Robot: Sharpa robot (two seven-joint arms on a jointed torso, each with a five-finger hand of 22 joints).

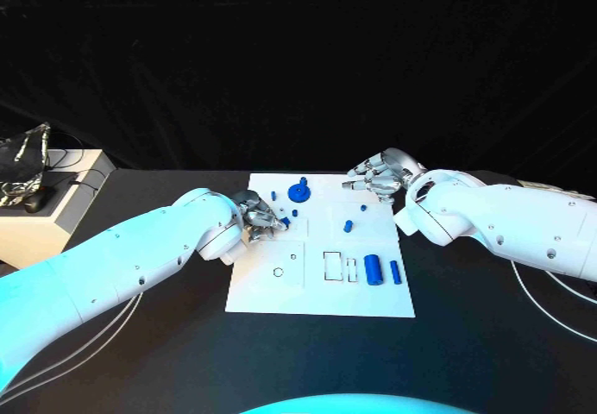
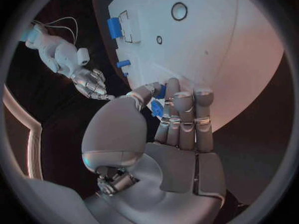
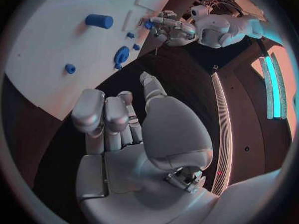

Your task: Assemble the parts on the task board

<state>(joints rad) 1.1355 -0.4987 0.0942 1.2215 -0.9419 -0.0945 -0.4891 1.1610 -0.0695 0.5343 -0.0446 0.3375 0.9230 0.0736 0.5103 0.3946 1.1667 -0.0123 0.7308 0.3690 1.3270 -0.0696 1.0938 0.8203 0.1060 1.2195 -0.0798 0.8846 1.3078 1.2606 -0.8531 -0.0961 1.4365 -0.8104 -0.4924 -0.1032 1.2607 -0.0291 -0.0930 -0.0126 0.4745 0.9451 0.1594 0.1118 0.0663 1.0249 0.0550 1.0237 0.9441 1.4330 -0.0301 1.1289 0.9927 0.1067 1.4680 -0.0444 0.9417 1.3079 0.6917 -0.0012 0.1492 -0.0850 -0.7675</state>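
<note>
We're early: left robot hand [image 1: 259, 213] pinches one blue part [image 2: 157, 108] over the task board [image 1: 318, 293], right robot hand [image 1: 377, 177] empty, fingers apart, other parts loose.

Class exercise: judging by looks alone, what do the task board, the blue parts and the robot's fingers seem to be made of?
Task board: probably matte white plastic, flat and glare-free.
Blue parts: likely smooth plastic, uniform colour.
Left hand's fingers: silver, metallic-looking, softly shiny; metal or coated plastic, unclear.
</note>
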